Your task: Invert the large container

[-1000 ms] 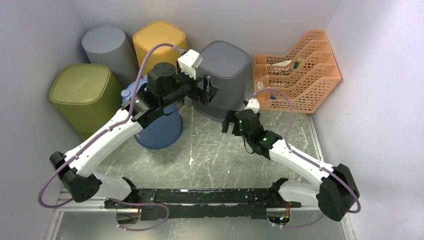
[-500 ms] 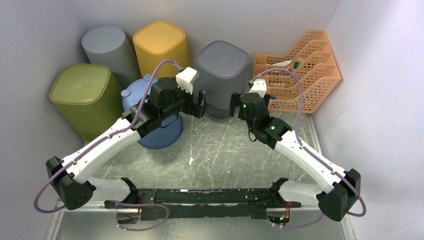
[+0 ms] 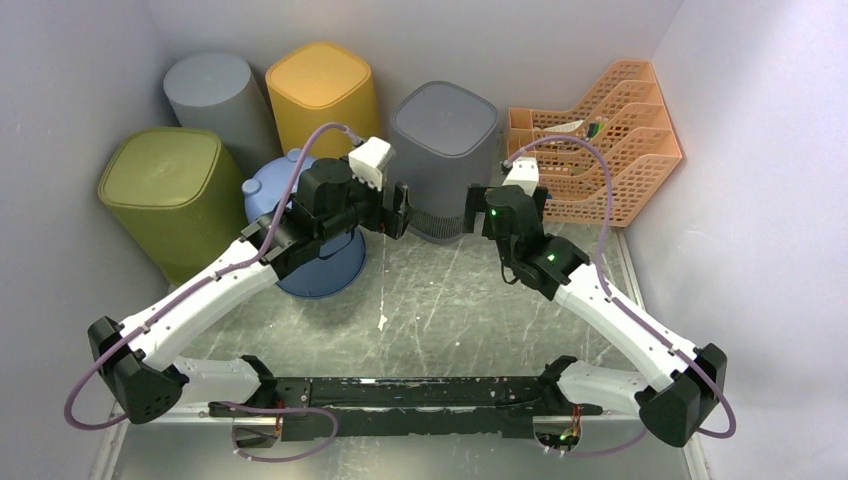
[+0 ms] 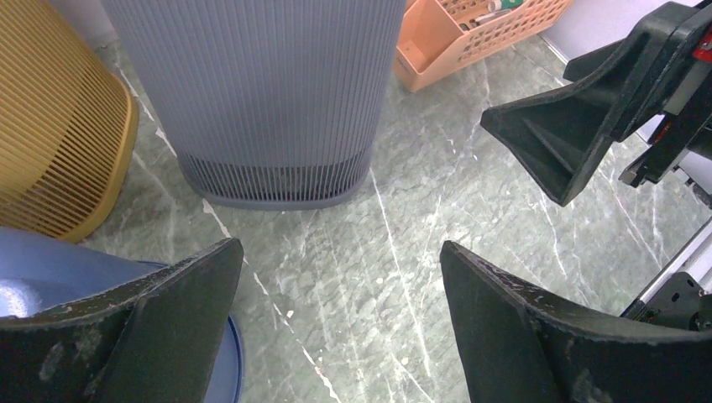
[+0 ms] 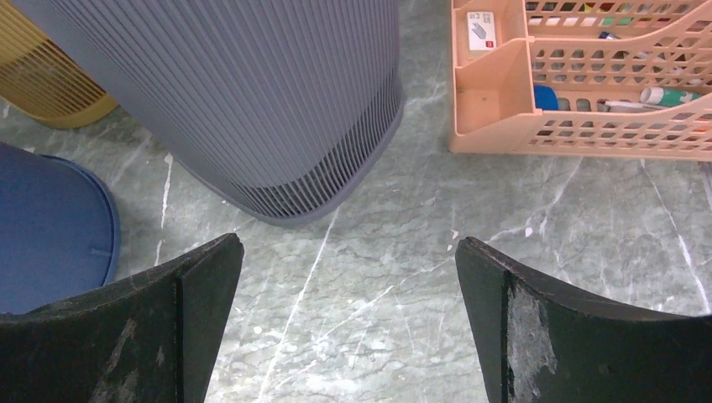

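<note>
The large container (image 3: 445, 150) is a dark grey ribbed bin standing at the back centre with its closed end up and its slotted rim on the table. It fills the top of the left wrist view (image 4: 260, 92) and the right wrist view (image 5: 252, 101). My left gripper (image 3: 400, 212) is open and empty just left of its foot (image 4: 338, 252). My right gripper (image 3: 478, 210) is open and empty just right of its foot (image 5: 346, 243). Neither touches the bin. A right finger (image 4: 579, 126) shows in the left wrist view.
An olive bin (image 3: 165, 195), a grey cylinder bin (image 3: 215, 95) and a yellow bin (image 3: 320, 90) stand at the back left. A blue bin (image 3: 320, 260) lies under my left arm. An orange file rack (image 3: 595, 140) stands at the back right.
The grey bin stood flat before; now it still stands flat. My left gripper has drawn back and down. My right gripper has moved up to the bin's right side.
</note>
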Tool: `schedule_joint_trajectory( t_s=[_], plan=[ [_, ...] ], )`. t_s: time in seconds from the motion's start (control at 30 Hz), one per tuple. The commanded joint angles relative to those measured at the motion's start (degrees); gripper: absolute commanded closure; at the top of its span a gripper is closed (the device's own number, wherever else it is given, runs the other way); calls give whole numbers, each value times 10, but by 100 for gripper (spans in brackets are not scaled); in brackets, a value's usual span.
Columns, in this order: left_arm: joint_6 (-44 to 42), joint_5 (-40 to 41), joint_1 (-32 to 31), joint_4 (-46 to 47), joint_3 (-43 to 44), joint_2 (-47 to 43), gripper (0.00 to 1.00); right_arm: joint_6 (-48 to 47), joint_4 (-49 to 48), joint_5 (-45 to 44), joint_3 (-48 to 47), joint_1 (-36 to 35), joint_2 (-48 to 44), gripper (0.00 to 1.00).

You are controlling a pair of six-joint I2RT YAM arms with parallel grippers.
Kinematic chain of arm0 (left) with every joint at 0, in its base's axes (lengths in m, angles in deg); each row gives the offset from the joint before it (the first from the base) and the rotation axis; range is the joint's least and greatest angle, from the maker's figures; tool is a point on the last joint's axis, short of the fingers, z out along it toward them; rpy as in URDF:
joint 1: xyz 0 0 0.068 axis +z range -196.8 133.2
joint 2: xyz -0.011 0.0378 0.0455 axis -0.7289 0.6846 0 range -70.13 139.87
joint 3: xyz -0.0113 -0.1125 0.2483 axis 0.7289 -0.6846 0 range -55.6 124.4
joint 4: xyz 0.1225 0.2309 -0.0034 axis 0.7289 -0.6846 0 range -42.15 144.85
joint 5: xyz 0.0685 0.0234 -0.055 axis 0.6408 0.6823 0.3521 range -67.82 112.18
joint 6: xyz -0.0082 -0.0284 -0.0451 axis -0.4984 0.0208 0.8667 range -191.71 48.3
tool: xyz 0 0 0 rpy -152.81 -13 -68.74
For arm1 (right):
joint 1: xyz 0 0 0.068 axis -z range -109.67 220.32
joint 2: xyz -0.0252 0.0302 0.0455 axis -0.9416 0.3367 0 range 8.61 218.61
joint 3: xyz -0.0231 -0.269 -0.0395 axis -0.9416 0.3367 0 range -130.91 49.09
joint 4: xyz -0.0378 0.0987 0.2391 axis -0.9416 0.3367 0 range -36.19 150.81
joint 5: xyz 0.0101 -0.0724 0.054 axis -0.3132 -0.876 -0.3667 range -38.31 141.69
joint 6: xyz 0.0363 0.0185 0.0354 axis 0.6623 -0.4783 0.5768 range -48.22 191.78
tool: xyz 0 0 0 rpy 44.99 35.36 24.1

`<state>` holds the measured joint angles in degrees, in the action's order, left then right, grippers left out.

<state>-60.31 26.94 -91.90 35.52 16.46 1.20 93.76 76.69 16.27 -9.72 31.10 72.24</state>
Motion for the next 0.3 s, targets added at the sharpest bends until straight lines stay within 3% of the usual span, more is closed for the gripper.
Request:
schedule_joint_trajectory(
  t_s=[0.0,0.27],
  plan=[
    [4,2,-1,19,-5,-9,0,0,-4,-21,4,-2,-10,0],
    [3,1,-1,24,-9,-10,0,8,10,-38,-1,-2,-4,0]
  ],
)
